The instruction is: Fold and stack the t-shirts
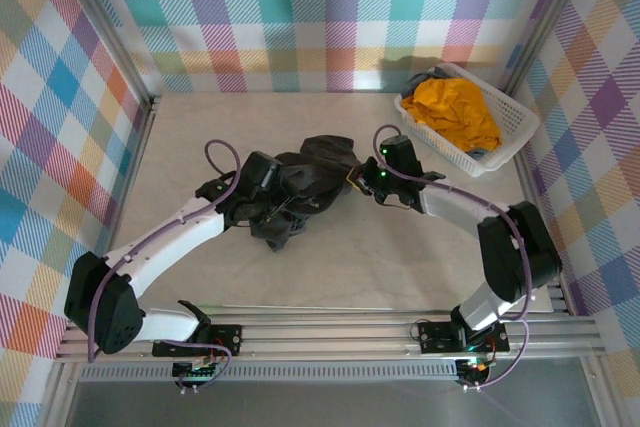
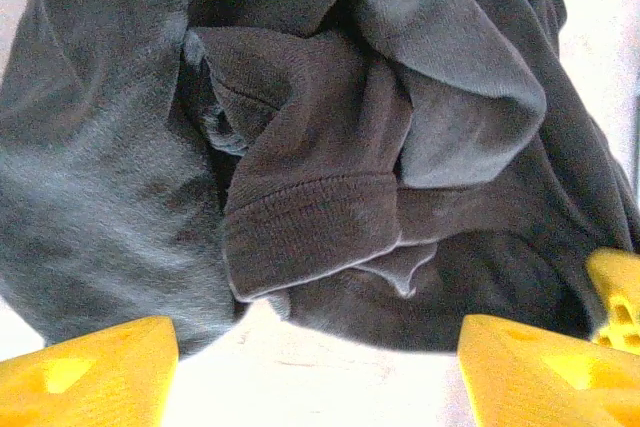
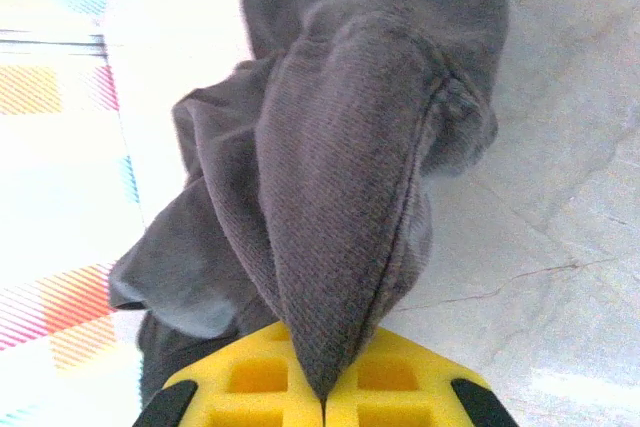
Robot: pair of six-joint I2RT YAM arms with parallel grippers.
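Crumpled grey t-shirt (image 3: 340, 197), right end effector (image 3: 322, 402) pinching fold

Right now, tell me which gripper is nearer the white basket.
Right. The right gripper stands near the basket, clamping the grey t-shirt; the left gripper is farther, on the shirt's other side.

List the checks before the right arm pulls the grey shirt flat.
1. Right gripper jaws shut on a fold of the grey t-shirt: ok.
2. Left gripper jaws open, off the cloth: ok.
3. Grey t-shirt lying flat: not ok, bunched.
4. Pinched part is a hem or sleeve: cannot tell.
5. Orange t-shirt out of the way in the basket: ok.
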